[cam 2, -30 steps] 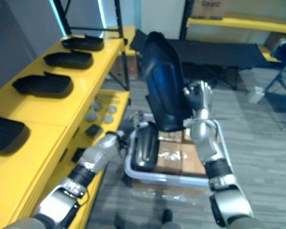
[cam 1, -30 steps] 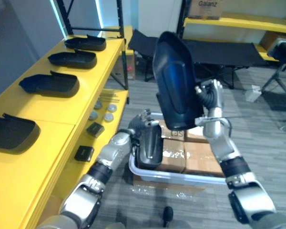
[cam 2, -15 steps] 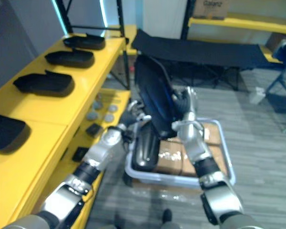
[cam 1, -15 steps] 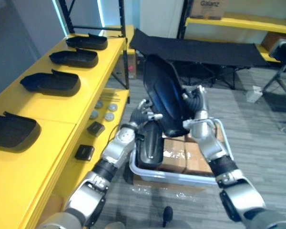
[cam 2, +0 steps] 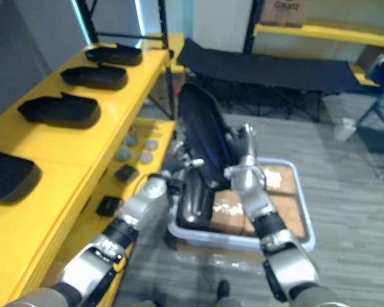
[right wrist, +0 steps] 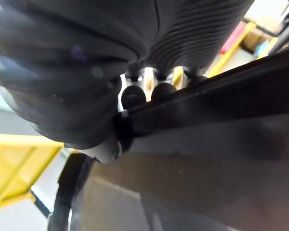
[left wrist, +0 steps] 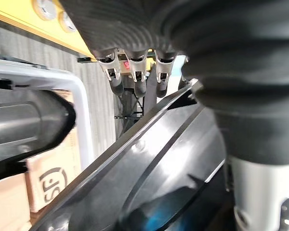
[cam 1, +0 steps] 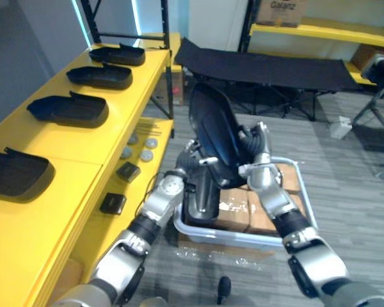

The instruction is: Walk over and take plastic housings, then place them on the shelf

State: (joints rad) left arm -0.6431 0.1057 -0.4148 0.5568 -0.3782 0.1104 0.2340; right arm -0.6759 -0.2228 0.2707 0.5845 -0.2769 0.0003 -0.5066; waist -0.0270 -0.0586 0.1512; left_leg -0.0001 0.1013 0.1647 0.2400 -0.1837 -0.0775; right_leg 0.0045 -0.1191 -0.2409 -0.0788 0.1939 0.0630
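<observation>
**Housing held on edge between both hands above the bin**

A black housing (cam 1: 216,137) is held on edge, raised above the white bin (cam 1: 243,235). This is judged to keep it free of the bin's rim for carrying. Its far rim is gripped by the right hand (cam 1: 257,146), whose fingers (right wrist: 161,90) are hooked over the edge. The left hand (cam 1: 193,155) is set against the opposite side. Its fingers (left wrist: 137,79) are seen stretched past the rim rather than curled round it, so the shell is judged to be steadied there, not clasped. A two-sided hold suits a broad, thin, glossy shell that could twist out of a single hand.

A second housing (cam 1: 201,198) is left standing in the bin beside cardboard boxes (cam 1: 233,214). On the yellow shelf (cam 1: 83,150) at the robot's left, a row of housings (cam 1: 69,110) is laid flat and spaced apart. Bare surface is seen between the nearer ones, where the held one could be set down.
</observation>
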